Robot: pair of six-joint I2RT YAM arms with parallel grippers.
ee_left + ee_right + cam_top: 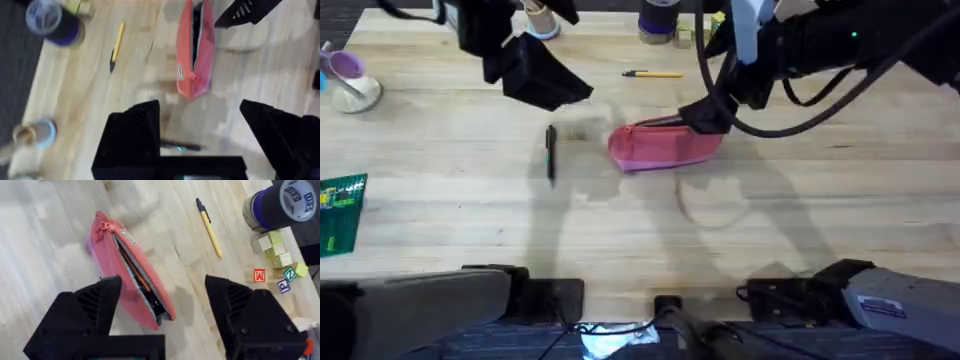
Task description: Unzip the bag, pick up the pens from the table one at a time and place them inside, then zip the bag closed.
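A: Why is the bag (665, 145) mid-table (640, 240), its zip gaping?
B: So pens can drop in; the right gripper (705, 115) hovers at its end, jaws wide, gripping nothing.
A: And the left gripper (535, 75)?
B: Spread wide too, empty, above the dark pen (551, 152). The yellow pen (653, 73) lies farther back.

Bag (665, 146) sits mid-worktop (620, 230), one pen (551, 152) just to its left, another pen (653, 73) lying behind it, well apart.
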